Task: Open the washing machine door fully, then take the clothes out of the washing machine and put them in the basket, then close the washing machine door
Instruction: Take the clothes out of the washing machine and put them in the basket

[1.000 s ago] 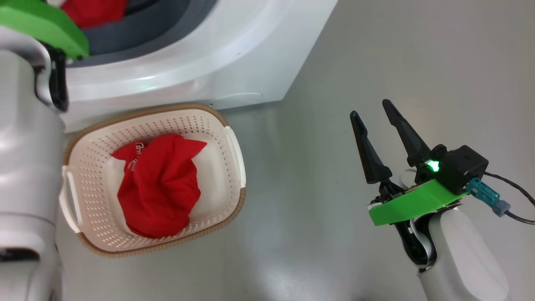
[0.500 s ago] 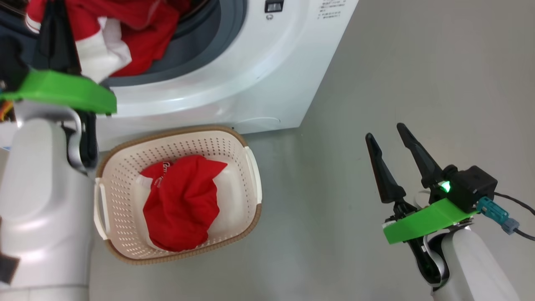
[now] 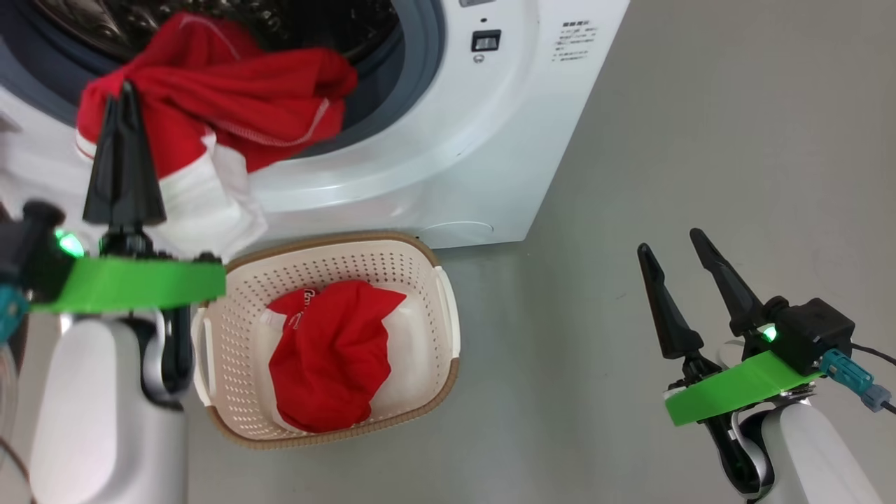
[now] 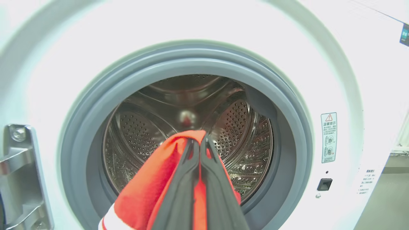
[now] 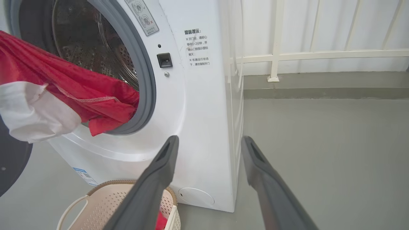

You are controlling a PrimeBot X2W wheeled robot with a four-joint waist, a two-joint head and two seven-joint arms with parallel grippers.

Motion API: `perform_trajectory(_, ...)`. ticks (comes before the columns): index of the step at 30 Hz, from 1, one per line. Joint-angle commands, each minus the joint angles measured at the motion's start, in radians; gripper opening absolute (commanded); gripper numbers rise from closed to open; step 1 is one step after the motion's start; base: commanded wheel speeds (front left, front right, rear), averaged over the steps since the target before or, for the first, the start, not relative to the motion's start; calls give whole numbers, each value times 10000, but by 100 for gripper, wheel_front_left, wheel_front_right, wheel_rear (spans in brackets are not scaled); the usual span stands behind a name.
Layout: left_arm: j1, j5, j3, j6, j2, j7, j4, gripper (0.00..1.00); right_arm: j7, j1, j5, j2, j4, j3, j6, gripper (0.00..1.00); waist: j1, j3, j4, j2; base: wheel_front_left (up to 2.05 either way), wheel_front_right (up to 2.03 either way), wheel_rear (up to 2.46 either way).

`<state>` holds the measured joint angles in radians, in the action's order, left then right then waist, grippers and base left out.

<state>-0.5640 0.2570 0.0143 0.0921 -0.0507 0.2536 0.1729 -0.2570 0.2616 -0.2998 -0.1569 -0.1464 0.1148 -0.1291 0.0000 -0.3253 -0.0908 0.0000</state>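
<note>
Grey floor, a white railing at the back, and the washing machine standing with its mouth open. The left gripper has its fingers pressed together on a red garment, pinching a fold right at the tips. From there the cloth trails away over the grey gasket toward the drum. A tip pinch makes sense to me: the bulk hangs free below the fingers instead of bunching around them.

The basket sits below that gripper and a bit toward its inner side, tucked against the machine's front. My guess is it's parked there so the carry is short. A second red piece is already lying in it. The right gripper has its fingers spread with nothing between them, hovering over bare floor well apart from the basket, so it's out of the way.

For room, the path down from the fingertips to the basket looks open. The edges I'd watch are the gasket lip, where the tail end could drag, and the basket's near rim, since the garment's white panel hangs just beside it. The dark curve at the edge of the right wrist view is probably the door, swung wide.
</note>
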Motion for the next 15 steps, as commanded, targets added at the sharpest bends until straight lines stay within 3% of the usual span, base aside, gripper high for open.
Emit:
perform_trajectory(1, 313, -6, -320, 11, -197, 81, -687, 0, -48, -195, -5, -73, 282, 143, -16, 100, 0, 34, 81, 0, 0, 0, 0)
perform_trajectory(9, 1750, 104, -204, -234, -55, 81, -2856, 0, -48, -254, 24, -127, 341, 53, -16, 100, 0, 8, 260, 0, 0, 0, 0)
perform_trajectory(15, 2589, 242, 159, -460, -26, 51, -3651, 0, -48, -232, 17, -175, 345, 61, -16, 100, 0, -28, 302, 0, 0, 0, 0)
